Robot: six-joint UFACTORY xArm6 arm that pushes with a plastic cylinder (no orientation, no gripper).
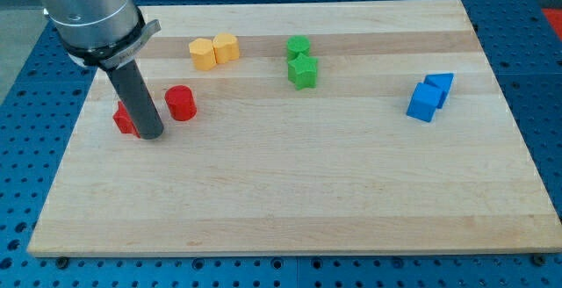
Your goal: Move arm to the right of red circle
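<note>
The red circle (181, 103) is a short red cylinder at the view's left on the wooden board (290, 191). My tip (150, 135) is down on the board just left of and slightly below the red circle, with a small gap between them. Another red block (124, 118) sits right behind the rod on its left, partly hidden, so its shape is unclear.
Two yellow blocks (213, 50) stand together at the view's top left. Two green blocks (300, 61), one a star, sit at the top middle. Two blue blocks (429, 96) sit at the right. The arm's grey body (83, 7) fills the top left corner.
</note>
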